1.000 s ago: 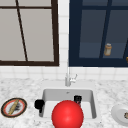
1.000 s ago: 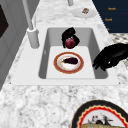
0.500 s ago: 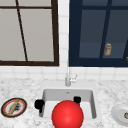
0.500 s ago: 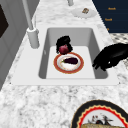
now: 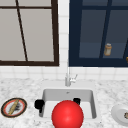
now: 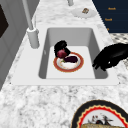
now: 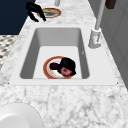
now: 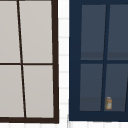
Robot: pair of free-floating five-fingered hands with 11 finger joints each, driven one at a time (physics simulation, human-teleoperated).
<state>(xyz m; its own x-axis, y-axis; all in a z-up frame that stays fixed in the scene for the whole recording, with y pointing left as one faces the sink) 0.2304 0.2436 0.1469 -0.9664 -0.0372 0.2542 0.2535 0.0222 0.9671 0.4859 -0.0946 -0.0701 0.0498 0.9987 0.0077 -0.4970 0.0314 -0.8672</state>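
Note:
My right hand [image 6: 60, 46] is down in the sink basin [image 6: 72, 35], shut on a small round reddish thing [image 6: 61, 53]. It holds this just over a red-rimmed plate [image 6: 76, 68] on the sink floor. A dark purple oblong thing [image 6: 71, 59] lies on that plate beside the hand. In the right side view the same hand [image 7: 68, 63] grips the reddish thing [image 7: 65, 71] at the plate's [image 7: 46, 67] faucet side. My left hand [image 5: 39, 103] hangs open by the sink's left rim; it also shows large in the left side view [image 6: 110, 56].
A faucet [image 5: 68, 78] stands behind the basin. A patterned plate with food [image 5: 13, 107] sits on the left counter, and a white plate [image 5: 120, 113] on the right. A big red ball [image 5: 67, 115] covers the sink's front. A small bottle [image 8: 108, 103] stands behind the dark window.
My right hand has come down towards the back of the basin with the reddish thing, ending over the plate. The left hand has stayed still.

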